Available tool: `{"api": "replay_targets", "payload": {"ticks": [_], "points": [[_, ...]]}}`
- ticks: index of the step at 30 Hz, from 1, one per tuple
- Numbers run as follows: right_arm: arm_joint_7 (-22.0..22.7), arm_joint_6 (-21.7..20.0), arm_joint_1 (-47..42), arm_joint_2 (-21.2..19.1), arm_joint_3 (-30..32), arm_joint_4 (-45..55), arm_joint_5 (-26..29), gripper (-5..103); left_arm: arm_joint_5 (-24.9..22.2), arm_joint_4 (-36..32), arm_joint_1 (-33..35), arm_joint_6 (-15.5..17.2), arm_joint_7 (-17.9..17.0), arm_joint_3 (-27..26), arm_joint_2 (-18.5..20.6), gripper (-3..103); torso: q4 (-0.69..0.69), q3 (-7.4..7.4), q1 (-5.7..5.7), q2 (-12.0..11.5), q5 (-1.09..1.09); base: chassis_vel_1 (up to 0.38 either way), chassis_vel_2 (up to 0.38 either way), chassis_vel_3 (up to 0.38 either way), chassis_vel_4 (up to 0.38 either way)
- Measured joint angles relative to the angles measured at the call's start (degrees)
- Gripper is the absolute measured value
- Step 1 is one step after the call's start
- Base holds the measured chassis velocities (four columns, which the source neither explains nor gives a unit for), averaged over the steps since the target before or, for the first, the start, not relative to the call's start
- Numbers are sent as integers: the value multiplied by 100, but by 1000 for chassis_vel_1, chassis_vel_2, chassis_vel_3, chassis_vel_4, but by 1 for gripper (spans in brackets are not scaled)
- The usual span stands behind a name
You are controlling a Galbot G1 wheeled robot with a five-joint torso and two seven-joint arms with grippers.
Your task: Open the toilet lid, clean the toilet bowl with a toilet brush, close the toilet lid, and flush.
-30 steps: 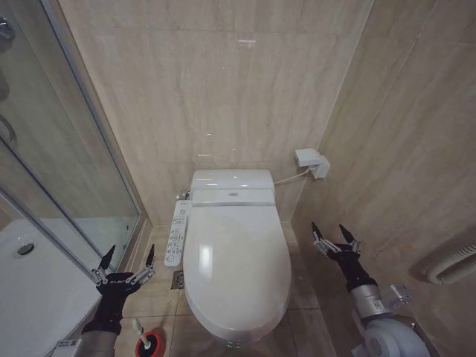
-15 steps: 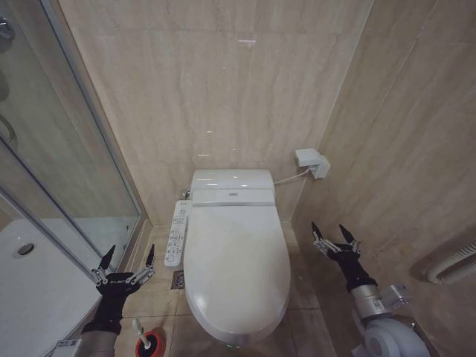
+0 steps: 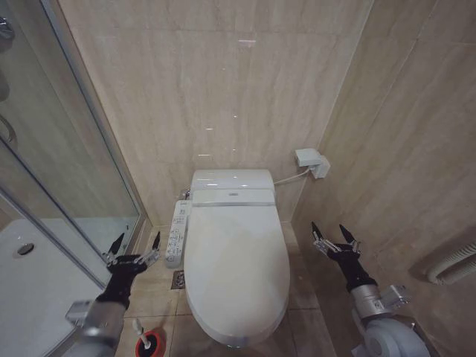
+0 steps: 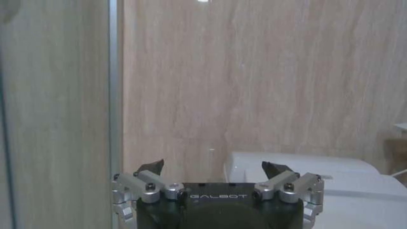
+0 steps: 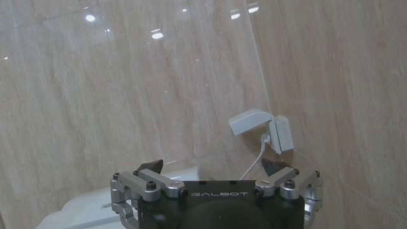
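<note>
The toilet lid (image 3: 236, 271) lies flat and shut over the toilet bowl, which it hides, in the middle of the head view. A long white button panel (image 3: 177, 232) runs along the toilet's left side. The toilet brush (image 3: 139, 332) stands with its thin white handle in a round red holder (image 3: 151, 343) on the floor at the lower left. My left gripper (image 3: 135, 247) hovers open to the left of the toilet, just above and behind the brush. My right gripper (image 3: 333, 235) stands open to the right of the toilet, empty. In the left wrist view the left gripper (image 4: 215, 168) faces the wall, with the toilet's tank end (image 4: 299, 164) beyond it.
A glass shower screen (image 3: 52, 156) and white shower tray (image 3: 30, 282) close off the left side. Beige tiled walls stand behind and to the right. A white wall socket box (image 3: 312, 162) with a cable sits right of the tank. A floor drain (image 3: 178, 279) lies beside the toilet.
My left gripper has moved forward and slightly right, closer to the button panel. The right arm has not moved.
</note>
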Motion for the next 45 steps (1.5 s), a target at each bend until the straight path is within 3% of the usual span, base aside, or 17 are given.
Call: {"api": "replay_targets", "payload": {"ticks": [1, 4, 7, 9, 14, 17, 21, 24, 32, 45], "points": [[0, 0, 0, 0, 0, 0, 0, 100, -67, -2, -139, 208, -41, 27, 26, 99, 0, 0, 0, 0, 0, 0, 0, 0, 0], [0, 0, -1, 0, 0, 0, 0, 100, 60, -164, -309, 435, -145, 89, 54, 100, -3, 1, 1, -1, -4, 0, 0, 0, 0], [0, 0, 1, 0, 0, 0, 0, 100, 384, -640, -222, 331, -215, 135, 55, 100, 1, 1, 1, 0, 5, 0, 0, 0, 0], [0, 0, -1, 0, 0, 0, 0, 100, 486, -924, -59, 255, -240, 155, 44, 100, 2, 0, 1, 0, -1, 0, 0, 0, 0], [0, 0, -1, 0, 0, 0, 0, 100, 627, -1000, 30, 131, -249, 157, 29, 100, 1, 0, 0, 0, -1, 0, 0, 0, 0], [0, 0, -1, 0, 0, 0, 0, 100, 755, -802, 43, -88, -312, 152, 34, 100, 1, 0, 0, 0, 1, 0, 0, 0, 0], [-1, 0, 0, 0, 0, 0, 0, 100, 816, 32, -55, -794, -332, 171, 75, 100, 1, 0, 0, 0, -1, 0, 0, 0, 0], [-1, 0, 1, 0, 0, 0, 0, 100, 669, 448, -179, -1034, -312, 223, 72, 100, 0, 0, 0, 0, -1, 0, 0, 0, 0], [0, 1, 0, 0, 0, 0, 0, 100, 610, 825, -366, -1190, -138, 315, -5, 100, 0, 0, 0, 0, 0, 0, 0, 0, 0], [0, 0, -2, 0, 0, 0, 0, 100, 865, 811, -409, -1221, -17, 327, -119, 100, 0, 0, -1, 0, 0, 0, 0, 0, 0]]}}
